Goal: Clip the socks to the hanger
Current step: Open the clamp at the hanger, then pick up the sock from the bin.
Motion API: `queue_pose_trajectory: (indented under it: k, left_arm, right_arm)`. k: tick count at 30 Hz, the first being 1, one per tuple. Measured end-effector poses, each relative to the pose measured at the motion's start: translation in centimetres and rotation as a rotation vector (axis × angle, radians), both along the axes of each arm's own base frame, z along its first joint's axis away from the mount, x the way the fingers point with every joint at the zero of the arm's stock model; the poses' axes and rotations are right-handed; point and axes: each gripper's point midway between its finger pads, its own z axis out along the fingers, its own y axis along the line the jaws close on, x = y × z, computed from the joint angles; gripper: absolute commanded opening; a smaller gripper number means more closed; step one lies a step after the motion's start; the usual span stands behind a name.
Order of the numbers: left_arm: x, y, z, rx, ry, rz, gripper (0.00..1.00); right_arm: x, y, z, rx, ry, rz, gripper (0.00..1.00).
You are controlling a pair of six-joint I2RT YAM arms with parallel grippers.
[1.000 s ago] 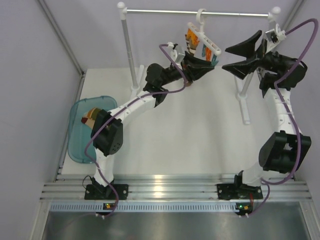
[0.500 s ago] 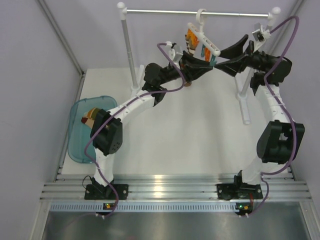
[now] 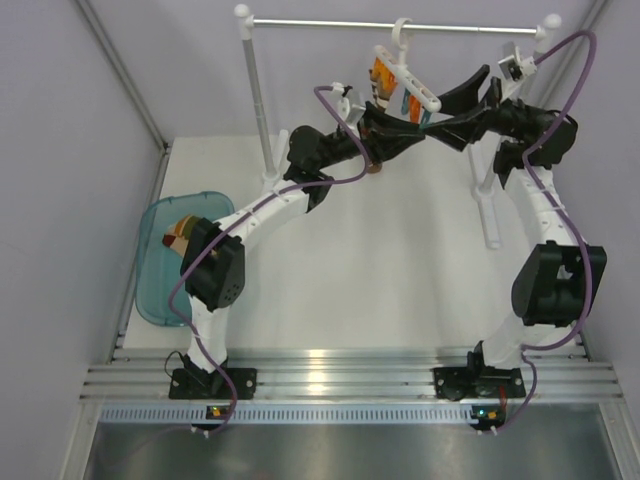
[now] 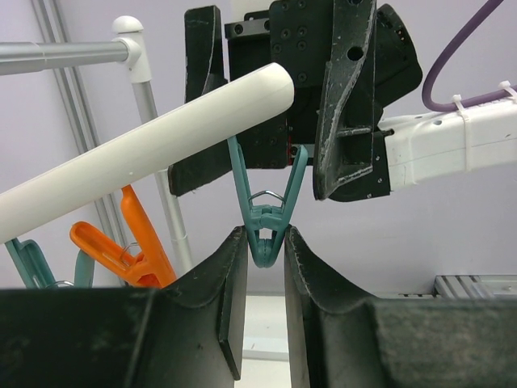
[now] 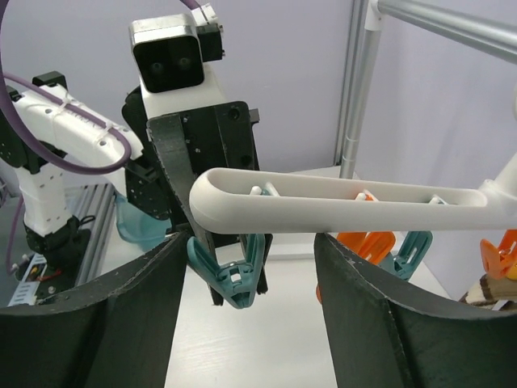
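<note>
The white hanger (image 3: 410, 85) hangs by its hook from the rail. A tan and orange striped sock (image 3: 384, 75) hangs clipped at its far end. My left gripper (image 3: 418, 128) is below the bar's near end, shut on the lower tip of a teal clip (image 4: 266, 218) under the bar (image 4: 145, 153). My right gripper (image 3: 445, 108) is wide open and empty, its fingers (image 5: 121, 323) either side of the bar's end (image 5: 339, 206) and that clip (image 5: 234, 279). Another striped sock (image 3: 180, 232) lies in the tray.
The metal rail (image 3: 330, 22) stands on white posts at the back. A teal tray (image 3: 160, 290) sits at the left table edge. Orange clips (image 4: 121, 246) and more teal clips hang along the bar. Grey walls close in on both sides.
My right gripper has moved left to the hanger's near end, close to my left gripper. The left arm has stayed in place.
</note>
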Motion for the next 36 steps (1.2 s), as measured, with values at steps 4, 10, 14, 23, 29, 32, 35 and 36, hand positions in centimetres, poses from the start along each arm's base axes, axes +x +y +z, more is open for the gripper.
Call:
queue_pose_trajectory:
  k: [4, 10, 14, 23, 29, 32, 35, 36]
  left_arm:
    - [0.0, 0.1, 0.1, -0.004, -0.006, 0.001, 0.13]
    - [0.0, 0.1, 0.1, -0.005, -0.006, 0.002, 0.13]
    - [0.2, 0.2, 0.2, -0.006, -0.006, 0.008, 0.13]
    - [0.2, 0.2, 0.1, -0.003, -0.004, 0.003, 0.45]
    - [0.3, 0.2, -1.1, 0.015, 0.011, 0.011, 0.67]
    - [0.3, 0.6, -2.7, 0.051, 0.043, 0.023, 0.68]
    - [0.1, 2.1, -4.0, 0.097, 0.092, 0.044, 0.68]
    - [0.1, 2.9, -4.1, 0.111, 0.105, 0.056, 0.68]
  right_arm:
    - [-0.2, 0.0, 0.6, 0.005, -0.015, 0.000, 0.62]
    - [-0.3, 0.0, 0.7, 0.012, -0.004, 0.001, 0.51]
    - [-0.4, 0.0, 0.7, 0.013, 0.007, 0.007, 0.37]
    - [-0.5, 0.1, 0.9, 0.026, 0.018, 0.007, 0.00]
    - [-0.4, 0.1, 0.9, 0.030, 0.033, 0.008, 0.00]
    - [-0.4, 0.1, 0.9, 0.032, 0.035, 0.007, 0.00]
    - [-0.4, 0.1, 0.9, 0.032, 0.039, 0.006, 0.00]
    - [-0.3, 0.1, 0.9, 0.033, 0.039, 0.006, 0.00]
